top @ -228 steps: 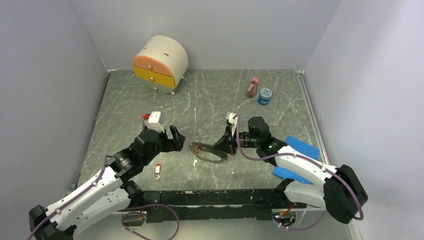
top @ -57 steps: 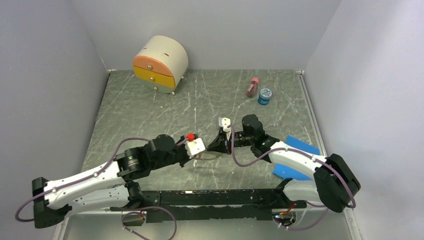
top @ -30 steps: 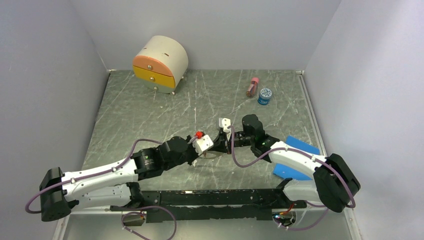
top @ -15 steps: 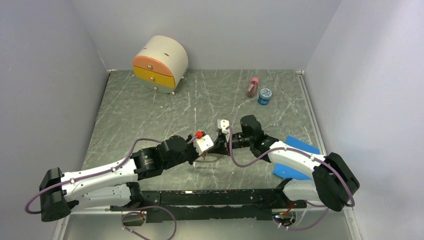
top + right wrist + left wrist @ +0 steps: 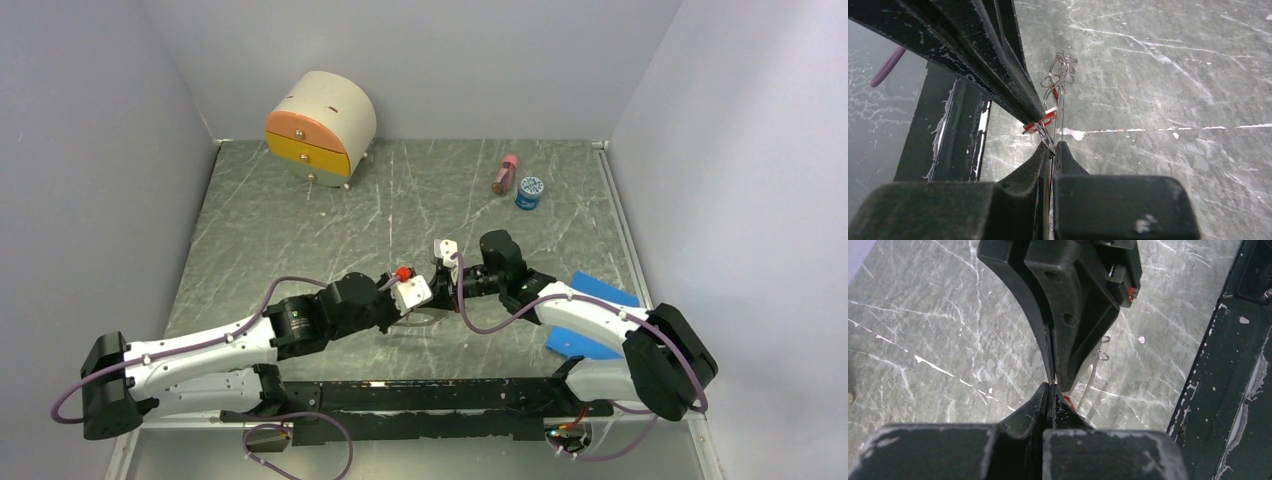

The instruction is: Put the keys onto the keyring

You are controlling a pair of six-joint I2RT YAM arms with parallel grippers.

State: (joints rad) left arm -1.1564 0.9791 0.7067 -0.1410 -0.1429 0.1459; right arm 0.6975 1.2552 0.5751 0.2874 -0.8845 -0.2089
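Two grippers meet tip to tip above the middle of the table [image 5: 300, 230]. The left gripper [image 5: 428, 298] has its two fingers pressed together, and between them it pinches one key [image 5: 1040, 124] by the red tag. I can see only this one key; its metal part is too small to make out. The right gripper [image 5: 443, 290] is also closed tight, and it holds the one keyring [image 5: 1092, 377], a thin wire that rises from between its fingertips. In the top view a pale arc of the keyring shows just below both grippers. A few small wire loops [image 5: 1060, 67] hang close to the tag; I cannot count them for sure.

At the far side stand one round chest [image 5: 320, 128] with three drawers, one pink bottle [image 5: 505, 174] and one blue-lidded jar [image 5: 529, 192] just beside it. Two blue flat pieces [image 5: 605, 294] lie near the right arm.
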